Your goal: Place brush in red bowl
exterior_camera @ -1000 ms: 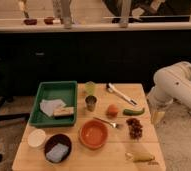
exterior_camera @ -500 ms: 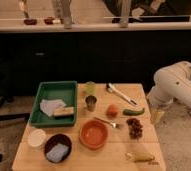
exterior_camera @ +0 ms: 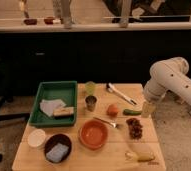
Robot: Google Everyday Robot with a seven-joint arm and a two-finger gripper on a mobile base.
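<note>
Whitish brush (exterior_camera: 121,94) slants toward front-right, parted jaws right of it.

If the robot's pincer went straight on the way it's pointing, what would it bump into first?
The pincer points down at the table's right edge. It would probably hit the tabletop first, just right of the green vegetable. Depth is unclear, so it might slip past the edge.

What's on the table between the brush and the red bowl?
In the camera view, a round orange fruit and a thin fork lie between the brush and the red bowl. The open gripper hangs by the table's right edge.
</note>
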